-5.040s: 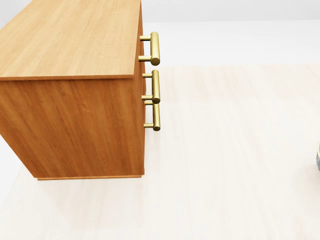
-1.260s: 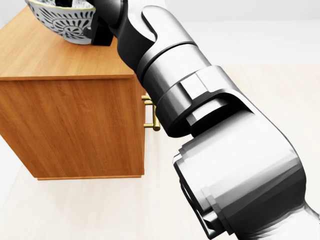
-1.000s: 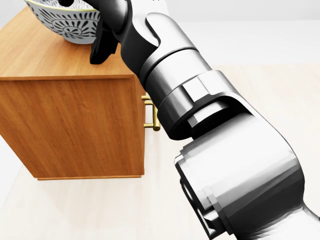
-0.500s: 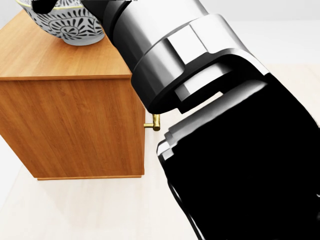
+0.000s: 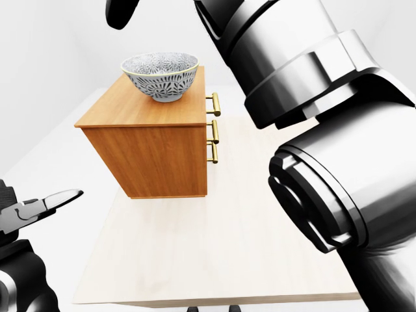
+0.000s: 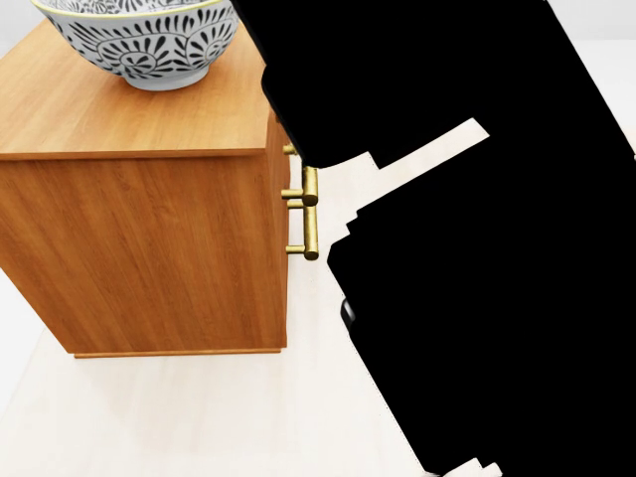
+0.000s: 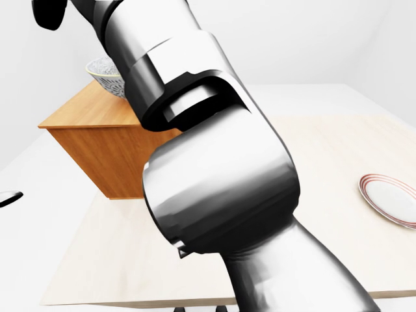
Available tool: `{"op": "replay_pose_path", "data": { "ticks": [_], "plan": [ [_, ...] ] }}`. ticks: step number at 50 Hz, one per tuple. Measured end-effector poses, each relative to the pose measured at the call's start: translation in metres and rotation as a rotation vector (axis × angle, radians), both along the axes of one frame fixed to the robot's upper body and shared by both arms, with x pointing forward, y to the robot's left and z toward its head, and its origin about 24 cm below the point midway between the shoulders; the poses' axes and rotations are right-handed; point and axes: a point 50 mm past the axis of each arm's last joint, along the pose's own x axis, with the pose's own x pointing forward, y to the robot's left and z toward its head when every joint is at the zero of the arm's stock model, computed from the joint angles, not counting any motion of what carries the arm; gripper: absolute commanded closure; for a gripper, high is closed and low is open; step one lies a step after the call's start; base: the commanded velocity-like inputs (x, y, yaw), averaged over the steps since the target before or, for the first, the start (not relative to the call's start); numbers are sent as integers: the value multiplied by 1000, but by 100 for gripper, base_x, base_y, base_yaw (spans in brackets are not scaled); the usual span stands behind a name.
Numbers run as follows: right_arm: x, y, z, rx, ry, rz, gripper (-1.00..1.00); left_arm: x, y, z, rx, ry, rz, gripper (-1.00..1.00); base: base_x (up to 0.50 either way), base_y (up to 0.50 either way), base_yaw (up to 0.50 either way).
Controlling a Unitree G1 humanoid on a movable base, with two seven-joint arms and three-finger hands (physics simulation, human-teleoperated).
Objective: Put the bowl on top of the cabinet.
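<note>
Left-eye view: bowl (image 5: 160,75) rests on cabinet (image 5: 146,136); right hand (image 5: 121,12) (above) empty, opening unclear.

the bowl (image 5: 160,75) is white with a dense dark leaf pattern and a thin gold rim, and it sits upright on top of the cabinet (image 5: 151,140), toward the far end in the left-eye view. the cabinet is a low orange-brown wooden box with brass handles on its right face, standing on the pale surface (image 5: 214,253).
</note>
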Motion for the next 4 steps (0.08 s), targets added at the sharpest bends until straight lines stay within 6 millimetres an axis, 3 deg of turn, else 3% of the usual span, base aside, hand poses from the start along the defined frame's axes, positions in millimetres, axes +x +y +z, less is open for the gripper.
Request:
{"op": "replay_pose_path", "data": {
  "ticks": [4],
  "plan": [
    [0, -5, 4, 30, -2, 6, -100, 0, 0, 0, 1, 0, -1, -100, 0, 0, 0]
  ]
}}
